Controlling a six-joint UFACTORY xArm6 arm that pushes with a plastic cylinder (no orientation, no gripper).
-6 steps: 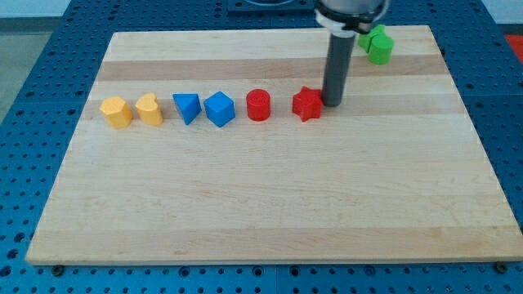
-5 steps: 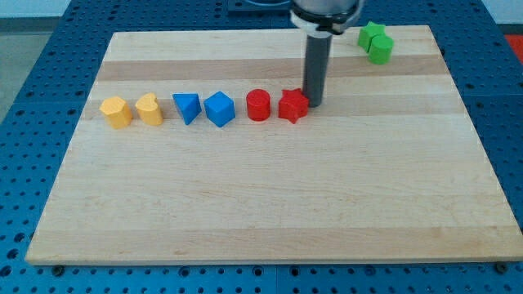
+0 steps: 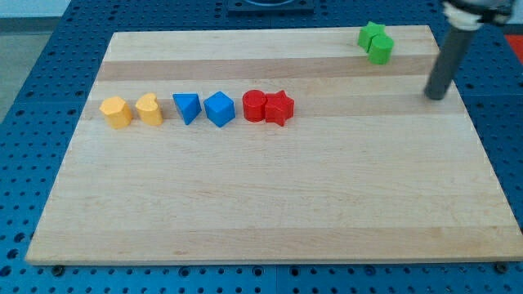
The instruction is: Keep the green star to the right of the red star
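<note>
The red star (image 3: 279, 107) lies near the board's middle, touching the red cylinder (image 3: 255, 105) on its left. The green star (image 3: 372, 35) sits at the view's top right, touching a green cylinder (image 3: 381, 49) just below and right of it. The green star is to the right of the red star. My tip (image 3: 436, 96) rests on the board near the right edge, below and right of the green blocks, far right of the red star and touching no block.
A row runs left from the red cylinder: a blue block (image 3: 219, 109), a blue triangle-like block (image 3: 187, 107), a yellow heart (image 3: 149, 109) and a yellow block (image 3: 116, 112). The wooden board (image 3: 261, 204) lies on a blue pegboard.
My tip pushed the red star left until it met the red cylinder, then swung away to the board's right side. The green blocks have not moved.
</note>
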